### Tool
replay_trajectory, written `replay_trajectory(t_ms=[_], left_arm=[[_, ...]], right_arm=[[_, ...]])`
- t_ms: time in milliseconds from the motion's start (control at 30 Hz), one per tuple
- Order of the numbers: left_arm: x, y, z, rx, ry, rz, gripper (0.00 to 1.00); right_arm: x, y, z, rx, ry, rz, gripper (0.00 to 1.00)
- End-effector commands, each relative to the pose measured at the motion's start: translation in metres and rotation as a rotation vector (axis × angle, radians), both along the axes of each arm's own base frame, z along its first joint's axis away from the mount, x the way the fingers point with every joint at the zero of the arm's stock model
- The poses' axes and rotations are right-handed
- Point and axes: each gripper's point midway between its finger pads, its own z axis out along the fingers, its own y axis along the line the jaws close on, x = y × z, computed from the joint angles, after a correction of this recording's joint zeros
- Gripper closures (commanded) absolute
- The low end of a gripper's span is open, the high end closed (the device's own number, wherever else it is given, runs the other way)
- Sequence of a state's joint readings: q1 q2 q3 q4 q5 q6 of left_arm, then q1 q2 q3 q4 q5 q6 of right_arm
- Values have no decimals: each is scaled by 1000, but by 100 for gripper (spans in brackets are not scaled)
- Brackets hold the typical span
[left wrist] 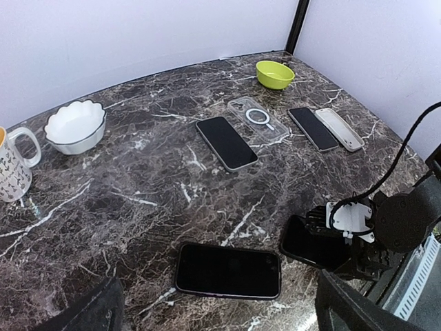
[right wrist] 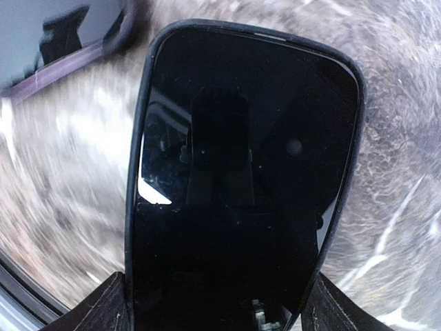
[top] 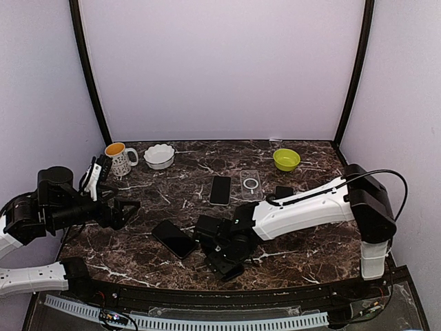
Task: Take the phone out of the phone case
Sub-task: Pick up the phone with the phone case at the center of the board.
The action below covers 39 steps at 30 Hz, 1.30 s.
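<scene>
right pincer [right wrist: 217, 309]: you have it pinching the cased phone [right wrist: 241, 172] by its long edges, one finger on each side
cased phone: near middle of the table [left wrist: 151, 179], close to the front edge, screen toward the wrist camera; can't tell if it's lifted clear or touching the marble
left pincer [top: 131, 212]: spread wide, nothing in it, out over the left side, well apart from the cased phone
progress: early; the dark case rim runs all round the screen, so the phone sits in its case and you only have the grab
left to do: my read, brace with the other pincer, peel a case corner, push the phone out
table: dark marble, white veins; loose phone [left wrist: 227, 270] flat just beside the held one; further back a bare phone [left wrist: 226, 142], clear case [left wrist: 256, 121], dark phone [left wrist: 311, 128] touching a pale case [left wrist: 339, 129], mug [left wrist: 14, 165], white bowl [left wrist: 74, 126], green bowl [left wrist: 275, 73]
room: plain pale walls on three sides, black poles at the back corners
</scene>
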<state>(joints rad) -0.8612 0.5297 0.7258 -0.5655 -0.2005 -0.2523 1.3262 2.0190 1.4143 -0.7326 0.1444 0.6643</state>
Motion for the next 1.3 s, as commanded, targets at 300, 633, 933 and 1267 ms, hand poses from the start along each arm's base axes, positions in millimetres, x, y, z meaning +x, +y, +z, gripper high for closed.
replay_trajectory(t_ms=[300,633,933,1267], left_arm=[[4,-6,-9,26,11,-13,1],[7,-4,-11,40,16,9,1],[9,-2,-13,50,21,23,1],[11,-2,-16,64,30,34,1]], right_arm=[[9,-34,5,-29,-114,114,4],[-2,-39,-7,190,-82,-122,4],[-4,-51,-38,98,-138,-75,6],[-6,-56,-62,29,-218,35,5]])
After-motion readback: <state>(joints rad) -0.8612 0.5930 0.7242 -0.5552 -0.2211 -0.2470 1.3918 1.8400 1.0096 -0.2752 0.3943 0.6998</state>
